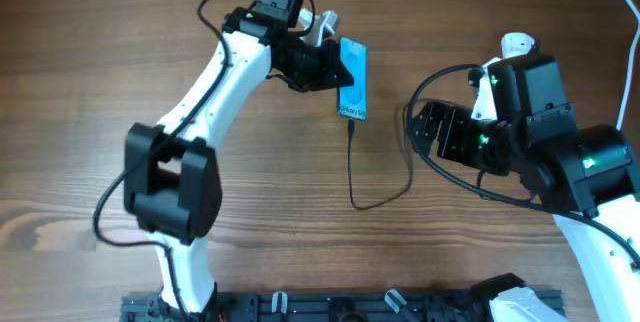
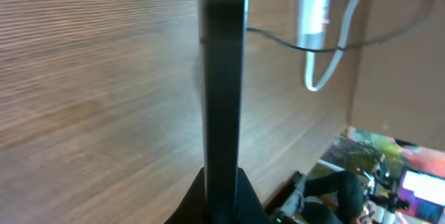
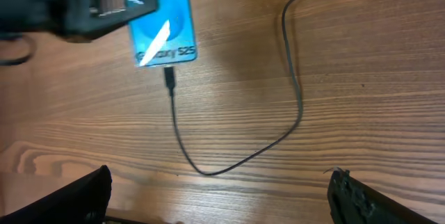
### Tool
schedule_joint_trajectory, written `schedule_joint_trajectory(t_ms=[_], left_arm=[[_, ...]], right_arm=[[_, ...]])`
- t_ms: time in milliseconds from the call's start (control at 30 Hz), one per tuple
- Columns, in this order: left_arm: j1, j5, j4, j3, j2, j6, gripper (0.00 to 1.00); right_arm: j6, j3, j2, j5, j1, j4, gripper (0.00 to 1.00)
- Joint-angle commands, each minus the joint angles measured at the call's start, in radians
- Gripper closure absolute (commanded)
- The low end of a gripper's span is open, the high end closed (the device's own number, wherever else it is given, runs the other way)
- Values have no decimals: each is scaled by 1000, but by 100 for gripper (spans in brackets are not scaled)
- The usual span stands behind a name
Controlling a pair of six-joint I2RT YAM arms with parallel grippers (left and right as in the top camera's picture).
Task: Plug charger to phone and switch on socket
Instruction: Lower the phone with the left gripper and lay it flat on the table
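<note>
The left jaws are clamped on the phone [image 1: 353, 80], screen up. Just past its free short edge, out ahead of those jaws, the charger [image 3: 169, 79] cable hangs down to the worktop [image 1: 100, 112]. Its tip is seated, as far as I can tell. The right jaws stand wide open and empty, off to the tip's right, with the socket [image 2: 316, 8] behind them. Pinched too far back, the tip could have swivelled, skated off the port, or shoved the phone askew.

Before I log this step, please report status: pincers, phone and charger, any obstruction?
Left pincer shut on phone. Right pincer open, holding nothing. Charger plug tip lies at phone's short edge, apparently inserted. Nothing between them.
</note>
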Motion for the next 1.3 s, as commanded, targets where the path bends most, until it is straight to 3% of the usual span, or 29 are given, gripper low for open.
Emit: schedule_joint_trajectory(t_ms=[0, 967, 1133, 1267], left_arm=[[5, -42, 13, 3, 55, -24, 96], [5, -114, 12, 2, 240, 8, 94], [5, -137, 14, 2, 240, 42, 85], [5, -175, 12, 2, 240, 60, 84]], right_arm=[[1, 19, -4, -17, -5, -2, 0], [2, 13, 97, -54, -5, -4, 0], [2, 13, 97, -54, -5, -2, 0], [1, 13, 97, -54, -5, -4, 0]])
